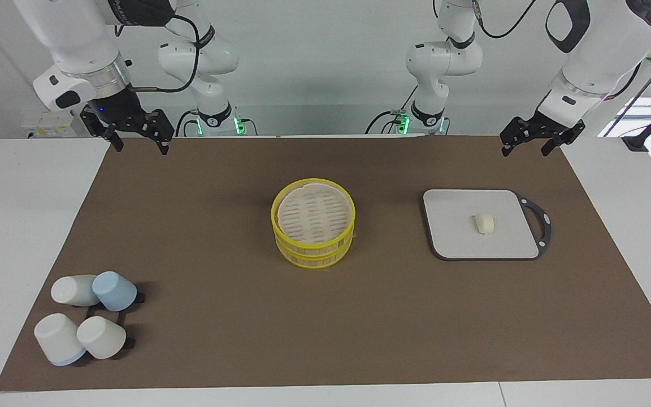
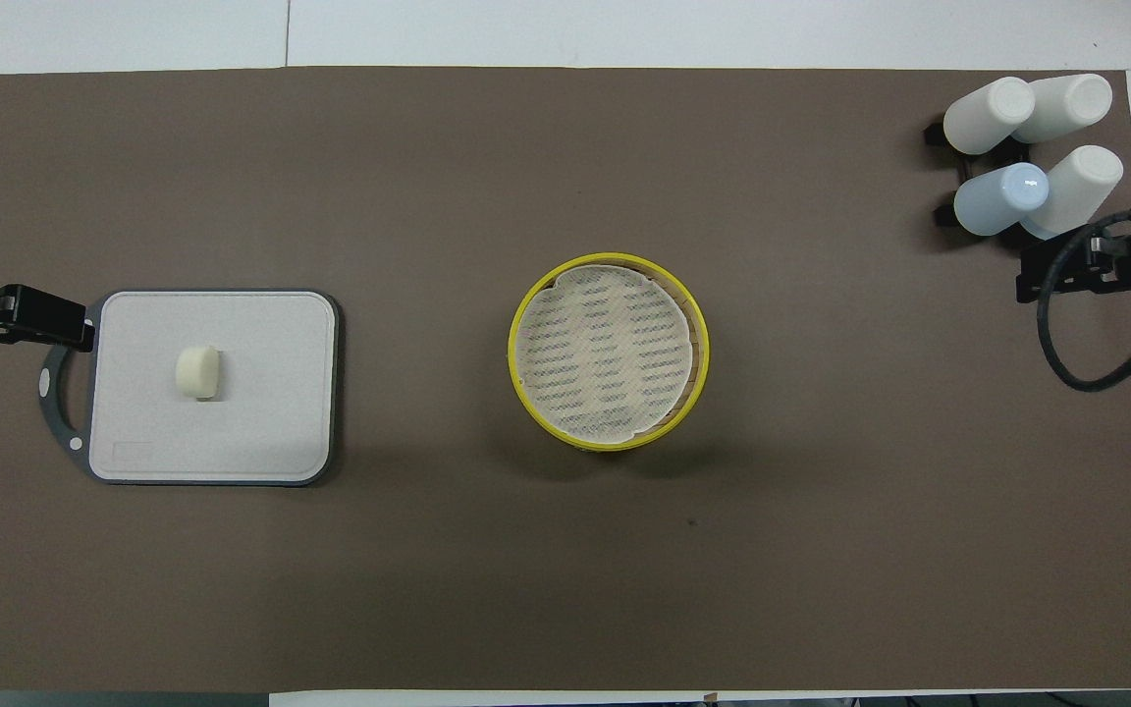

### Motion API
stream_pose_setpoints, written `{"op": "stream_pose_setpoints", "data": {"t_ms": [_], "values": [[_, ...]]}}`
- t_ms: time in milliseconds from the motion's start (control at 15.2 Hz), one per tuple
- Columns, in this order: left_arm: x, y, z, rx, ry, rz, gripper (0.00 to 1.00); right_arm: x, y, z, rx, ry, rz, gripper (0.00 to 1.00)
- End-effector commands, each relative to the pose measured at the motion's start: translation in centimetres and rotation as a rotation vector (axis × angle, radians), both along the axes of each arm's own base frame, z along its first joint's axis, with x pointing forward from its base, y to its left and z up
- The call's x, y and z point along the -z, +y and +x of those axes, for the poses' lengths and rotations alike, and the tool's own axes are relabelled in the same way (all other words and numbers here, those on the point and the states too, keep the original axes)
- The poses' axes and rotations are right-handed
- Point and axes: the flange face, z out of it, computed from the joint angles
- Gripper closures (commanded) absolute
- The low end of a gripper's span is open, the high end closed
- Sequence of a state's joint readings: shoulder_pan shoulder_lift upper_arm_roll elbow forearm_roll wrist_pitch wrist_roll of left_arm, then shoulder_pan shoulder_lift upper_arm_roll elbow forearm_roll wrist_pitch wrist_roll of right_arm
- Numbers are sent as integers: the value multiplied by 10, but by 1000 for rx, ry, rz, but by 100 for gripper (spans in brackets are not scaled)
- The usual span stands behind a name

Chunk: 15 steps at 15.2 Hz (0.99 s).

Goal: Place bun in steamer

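Facing view shows my left hand (image 1: 542,142) and right hand (image 1: 139,141) both spread open and holding nothing, each raised over its own end of the tabletop (image 1: 218,186) close to my bases. Farther out, the bun (image 1: 484,223) lies on the grey board (image 1: 461,237), well apart from the steamer (image 1: 313,222) at mid-mat. Farthest, cups (image 1: 88,322) cluster at my right arm's end.
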State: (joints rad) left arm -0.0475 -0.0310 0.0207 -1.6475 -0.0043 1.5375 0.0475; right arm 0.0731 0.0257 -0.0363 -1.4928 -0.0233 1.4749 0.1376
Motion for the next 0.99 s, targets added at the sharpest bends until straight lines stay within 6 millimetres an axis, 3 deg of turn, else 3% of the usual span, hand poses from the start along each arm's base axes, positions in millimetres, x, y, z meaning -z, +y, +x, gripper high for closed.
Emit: {"op": "stream_pose_setpoints", "data": {"t_ms": [0,329,461,659,725,790,922], "values": [[-1,-3,-6,-2,-1,-5,0,-1,-1,1,-10,3,7,0],[6,-6,-8,2,-8,-27,0,-2,-5,-4,2,9,5,0],[9,-6,-12,3,-14,-29,0,1,-8,-15,-1,75,5,0],[28,-5,-17,6,-37,-29,0,0,2,-13,-68,57,42,0],[33,-4,-21,11,-51,-30,0,0,12,-9,-57,34,92,0],[42,-4,-26,34,-63,-32,0,2,35,-6,-35,26,107,0],[63,4,-33,84,-82,-35,0,21,124,7,65,-10,102,0]]}}
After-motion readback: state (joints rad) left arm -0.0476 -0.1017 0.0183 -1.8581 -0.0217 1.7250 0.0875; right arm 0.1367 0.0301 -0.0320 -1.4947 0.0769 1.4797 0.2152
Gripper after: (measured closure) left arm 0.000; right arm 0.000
